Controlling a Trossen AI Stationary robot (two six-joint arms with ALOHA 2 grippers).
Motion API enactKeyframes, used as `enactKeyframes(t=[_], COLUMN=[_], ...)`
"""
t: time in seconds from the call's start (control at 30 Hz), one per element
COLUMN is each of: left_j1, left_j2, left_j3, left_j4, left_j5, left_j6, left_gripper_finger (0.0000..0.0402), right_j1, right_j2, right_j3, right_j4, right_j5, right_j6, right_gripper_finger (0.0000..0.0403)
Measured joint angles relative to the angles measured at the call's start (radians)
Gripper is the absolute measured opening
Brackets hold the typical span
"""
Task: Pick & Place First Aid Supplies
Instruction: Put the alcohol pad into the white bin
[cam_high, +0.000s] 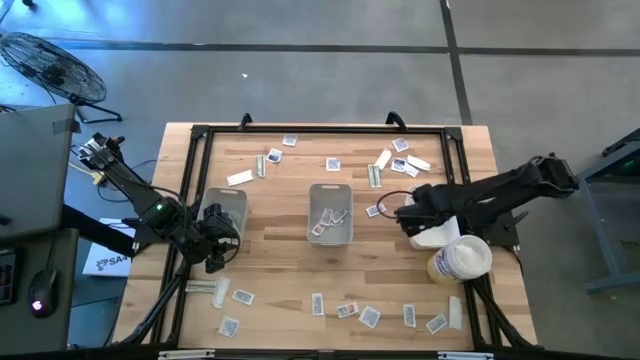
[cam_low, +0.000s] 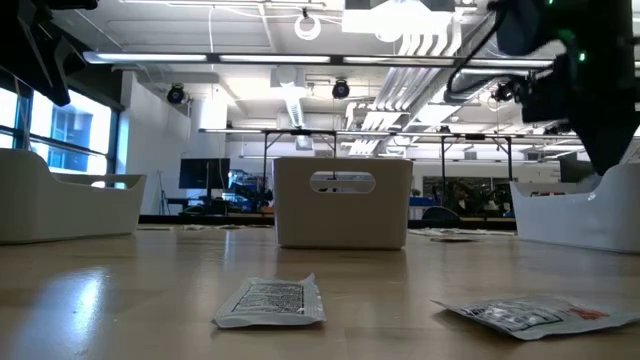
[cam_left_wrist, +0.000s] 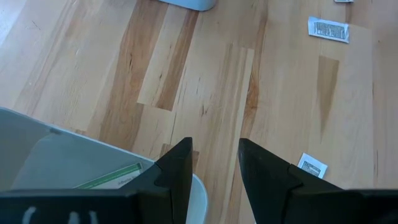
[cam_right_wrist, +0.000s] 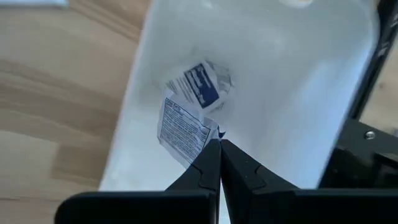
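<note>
Many small flat packets (cam_high: 345, 310) lie scattered on the wooden table, along its near and far edges. My right gripper (cam_right_wrist: 219, 146) hangs over the white tray (cam_right_wrist: 298, 81) at the table's right and is shut on a square white sachet with dark print (cam_right_wrist: 183, 127). A second sachet with blue print (cam_right_wrist: 199, 84) lies on that tray's floor. My left gripper (cam_left_wrist: 214, 165) is open above bare wood, beside the near end of the grey tray (cam_left_wrist: 37, 162). That tray holds a green-white strip (cam_left_wrist: 112, 177). The centre tray (cam_high: 330, 212) holds a few packets. My right gripper pinches the white sachet by one corner (cam_right_wrist: 213, 132) between its two fingertips, coming from above. The sachet is lifted clear and hangs over the inside of the white tray.
A big round white tub with a yellow label (cam_high: 460, 258) stands just near of the white tray. A black frame (cam_high: 320, 130) runs around the tabletop. In the low view, two sachets (cam_low: 270, 300) lie in the foreground before the centre tray (cam_low: 342, 200).
</note>
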Motion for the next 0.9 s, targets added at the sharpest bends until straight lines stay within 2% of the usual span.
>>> enactKeyframes(t=[0.23,0.47,0.67,0.8,0.9], left_j1=[0.000,0.000,0.000,0.000,0.000], left_j2=[0.000,0.000,0.000,0.000,0.000], left_j3=[0.000,0.000,0.000,0.000,0.000], left_j4=[0.000,0.000,0.000,0.000,0.000], left_j5=[0.000,0.000,0.000,0.000,0.000], left_j6=[0.000,0.000,0.000,0.000,0.000], left_gripper_finger=[0.0128,0.0128,0.0128,0.0128,0.0128], right_j1=[-0.048,-0.050,-0.050,-0.033,0.004], right_j2=[0.000,0.000,0.000,0.000,0.003], right_j3=[-0.081,-0.062,0.018,0.100,0.149], right_j4=[0.061,0.060,0.023,0.029,0.103], right_j5=[0.017,0.005,0.015,0.074,0.112], right_j6=[-0.059,-0.085,-0.094,-0.122,-0.153], right_gripper_finger=[0.0007,0.0061,0.0106,0.0117,0.0118])
